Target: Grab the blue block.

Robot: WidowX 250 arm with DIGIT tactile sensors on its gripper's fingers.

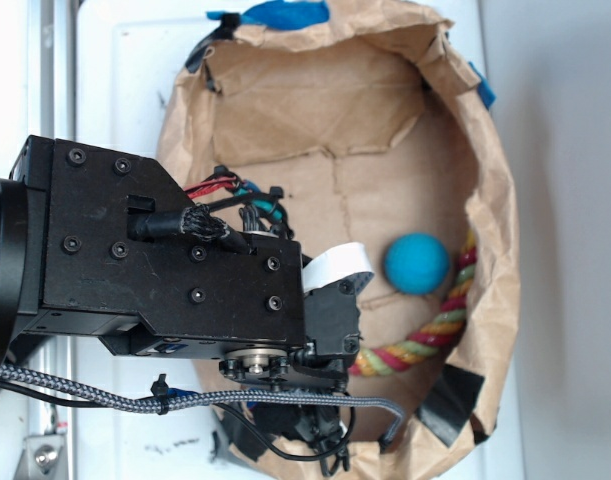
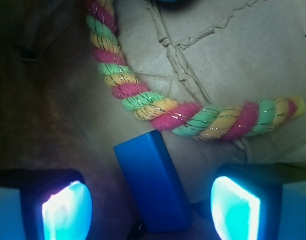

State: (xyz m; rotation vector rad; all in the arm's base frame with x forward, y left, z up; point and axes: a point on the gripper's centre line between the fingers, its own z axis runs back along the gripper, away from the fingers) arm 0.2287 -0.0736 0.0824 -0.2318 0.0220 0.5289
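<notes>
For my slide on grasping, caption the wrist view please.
Open claw straddles the blue block just below the rope.

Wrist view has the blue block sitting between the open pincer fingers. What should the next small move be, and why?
Probably lower slightly and close the pincer. The blue block already lies between the two fingers, with clear gaps on both sides, so nothing grips it yet. The rope lies just beyond the block's far end, so closing in place, without pushing forward, should avoid snagging it.

In the wrist view the block (image 2: 155,187) lies on the paper floor (image 2: 233,55) between the two fingers (image 2: 67,210), touching neither, just below the rope (image 2: 158,102). Outside, the ball (image 1: 417,263) sits beside the rope in the bag (image 1: 285,100), seemingly touching.
</notes>
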